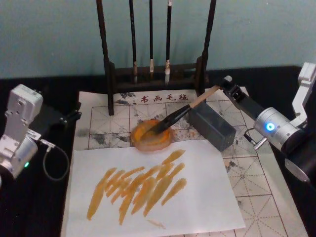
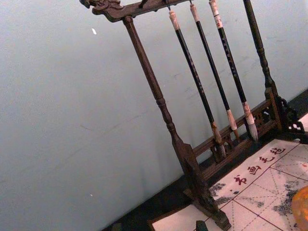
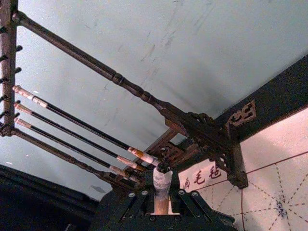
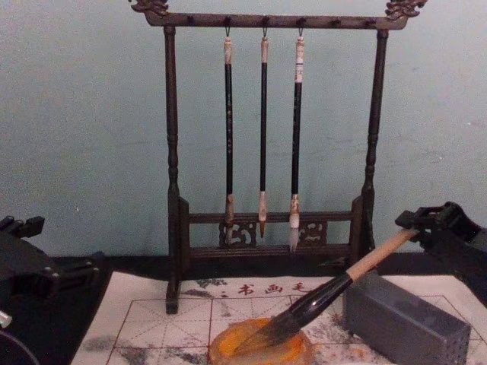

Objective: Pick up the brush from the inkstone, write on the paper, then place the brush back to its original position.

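The brush (image 1: 182, 112) leans with its dark bristles in the orange inkstone (image 1: 142, 142). Its pale handle slopes up and back to my right gripper (image 1: 221, 87), which is shut on the handle's end. From the chest, the brush (image 4: 327, 293) rises from the inkstone (image 4: 221, 351) to the right gripper (image 4: 417, 228). In the right wrist view the handle end (image 3: 161, 180) with its cord loop sits between the fingers. The red-grid paper (image 1: 106, 114) lies under the inkstone, and a plain white sheet (image 1: 197, 197) with orange strokes lies on it. My left gripper (image 1: 66, 118) rests at the paper's left edge.
A dark wooden rack (image 1: 153, 74) with three thin hanging brushes (image 4: 262, 129) stands at the paper's far edge. A grey block (image 1: 212, 126) sits just right of the inkstone, below the brush handle. A cable loop (image 1: 54, 163) hangs over the black table from the left arm.
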